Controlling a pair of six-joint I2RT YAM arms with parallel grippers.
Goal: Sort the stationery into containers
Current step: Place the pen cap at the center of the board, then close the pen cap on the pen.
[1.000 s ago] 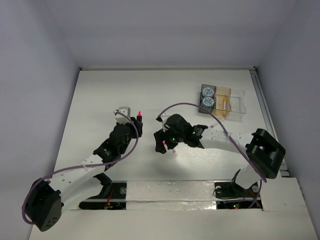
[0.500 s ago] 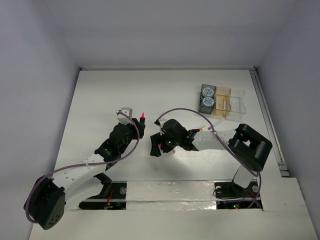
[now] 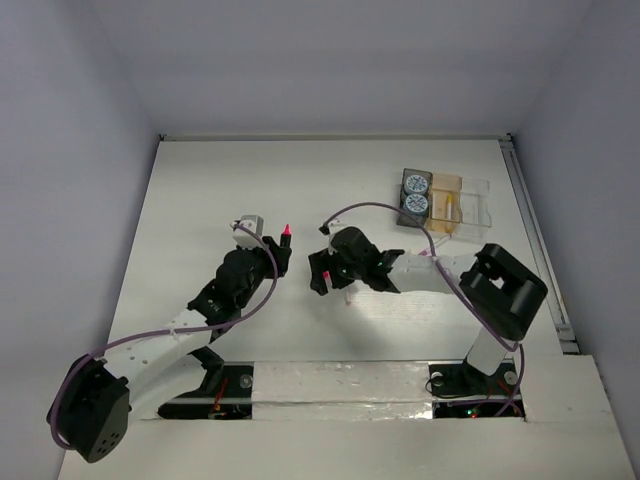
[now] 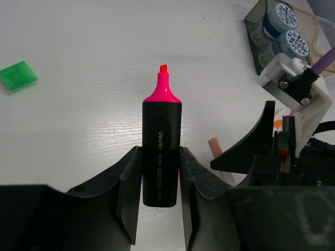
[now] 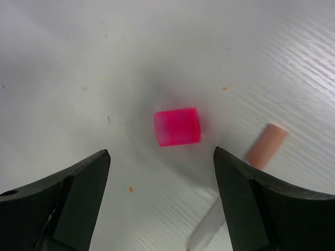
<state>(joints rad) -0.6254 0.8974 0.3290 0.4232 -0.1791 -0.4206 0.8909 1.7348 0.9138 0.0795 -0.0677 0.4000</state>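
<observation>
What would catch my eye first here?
A bright pink highlighter, uncapped, is clamped in the left gripper near the middle of the table. A loose pink cap lies under the open right gripper. Two blue-white rolls sit in the dark tray far right.

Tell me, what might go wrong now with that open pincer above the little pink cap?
The small pink plastic cap lies loose below the open right pincer; closing could flick it away. The peach-tipped pen beside it might get caught too. The black highlighter in the left pincer has its pink tip bare, so it could mark the white table.
</observation>
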